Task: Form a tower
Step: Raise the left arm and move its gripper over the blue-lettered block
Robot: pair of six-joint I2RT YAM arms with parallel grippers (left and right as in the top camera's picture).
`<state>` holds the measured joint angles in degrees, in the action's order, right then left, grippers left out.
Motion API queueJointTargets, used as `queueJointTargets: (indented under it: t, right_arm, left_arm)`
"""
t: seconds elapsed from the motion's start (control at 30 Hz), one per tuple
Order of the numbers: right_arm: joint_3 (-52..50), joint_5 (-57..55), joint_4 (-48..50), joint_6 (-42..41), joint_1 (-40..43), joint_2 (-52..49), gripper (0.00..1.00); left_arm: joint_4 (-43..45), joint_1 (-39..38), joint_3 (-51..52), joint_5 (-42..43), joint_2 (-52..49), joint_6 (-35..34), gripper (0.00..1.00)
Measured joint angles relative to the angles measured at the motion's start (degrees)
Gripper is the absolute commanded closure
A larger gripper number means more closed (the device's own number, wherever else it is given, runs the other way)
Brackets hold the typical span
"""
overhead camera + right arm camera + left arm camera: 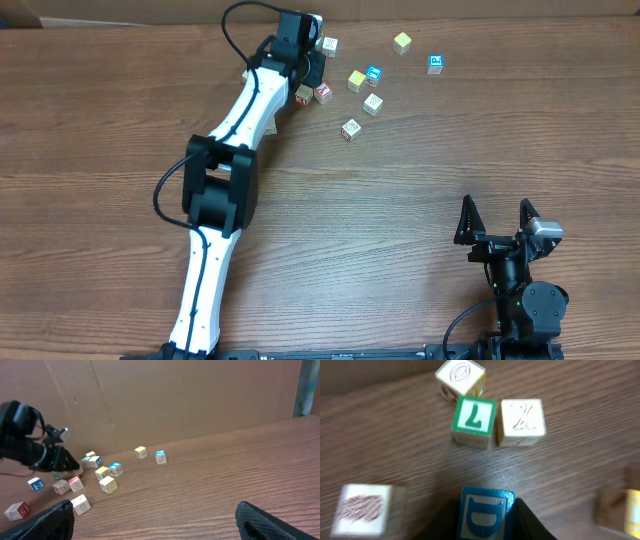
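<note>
Wood table [400, 200], blue cube [483, 506] seemingly in left end effector [485, 521].

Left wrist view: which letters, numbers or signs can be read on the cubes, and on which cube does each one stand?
"D": blue on the blue-edged cube, bottom edge.
"7": green on the green-edged cube; possibly a turned "L".
"Z": faint, on the pale cube beside it; not sure.
"O" or a ring: on the top cube; blurred.
Red print on the left cube: too blurred to read.
</note>
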<state>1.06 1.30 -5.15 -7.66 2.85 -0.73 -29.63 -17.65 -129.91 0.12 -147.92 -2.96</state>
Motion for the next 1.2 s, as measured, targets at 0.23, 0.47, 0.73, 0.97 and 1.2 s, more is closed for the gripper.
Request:
queueJointTargets:
  t: [0.23, 0.47, 0.73, 0.97, 1.2]
  right_arm:
    - [0.0, 0.0, 0.0, 0.0, 0.0, 0.0, 0.0]
    - [0.0, 0.0, 0.0, 0.0, 0.0, 0.0, 0.0]
    - [0.0, 0.0, 0.0, 0.0, 0.0, 0.0, 0.0]
    - [0.0, 0.0, 0.0, 0.0, 0.0, 0.0, 0.0]
    - [0.0, 0.0, 0.0, 0.0, 0.0, 0.0, 0.0]
  left_arm:
    - [-12.7, 0.0, 0.0, -0.2, 16.0, -1.5, 0.78]
    - [-34.3, 0.0, -1.2, -0.2, 36.5, -7.1, 0.79]
    - [-55.4, 0.0, -1.7, -0.2, 44.0, -11.1, 0.79]
    - [-60.0, -1.7, 4.7, -0.4, 43.8, -15.0, 0.78]
    - [-51.5, -7.6, 22.5, -0.4, 43.7, -19.3, 0.8]
